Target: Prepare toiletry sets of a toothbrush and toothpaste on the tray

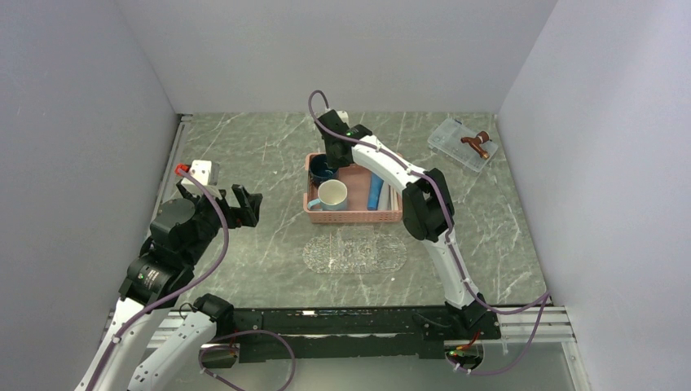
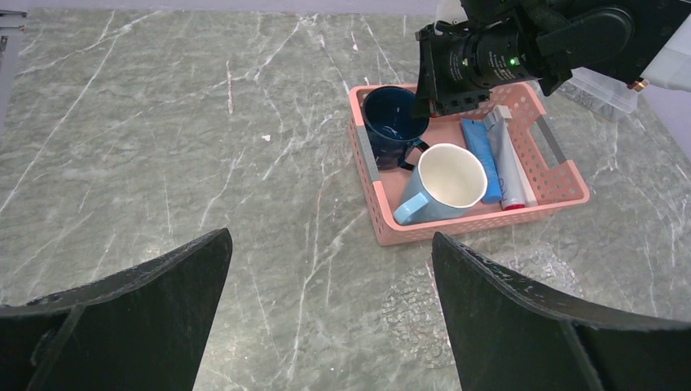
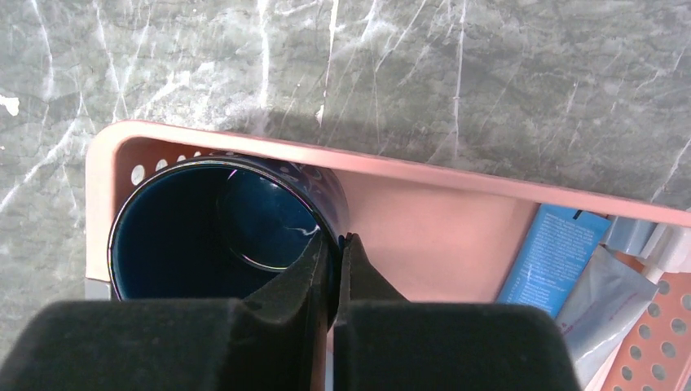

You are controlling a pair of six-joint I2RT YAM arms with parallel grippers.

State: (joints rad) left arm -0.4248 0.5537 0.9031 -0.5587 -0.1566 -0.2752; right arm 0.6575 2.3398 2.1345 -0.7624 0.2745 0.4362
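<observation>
My right gripper [image 3: 336, 238] is shut on the rim of a dark blue mug [image 3: 204, 236] at the back left corner of the pink basket [image 3: 424, 175], one finger inside the mug and one outside. In the top view the gripper [image 1: 325, 158] reaches down onto the mug [image 1: 323, 169]. A blue toothpaste tube [image 3: 554, 257] lies in the basket beside a grey tube [image 3: 603, 293]. No toothbrush shows clearly. The clear tray [image 1: 354, 252] lies in front of the basket, bare. My left gripper [image 1: 248, 204] is open and empty, left of the basket.
A light blue mug [image 1: 332, 195] stands upright in the basket [image 1: 354, 218]. A small clear box [image 1: 460, 144] with a brown object stands at the back right. Walls close in the table on three sides.
</observation>
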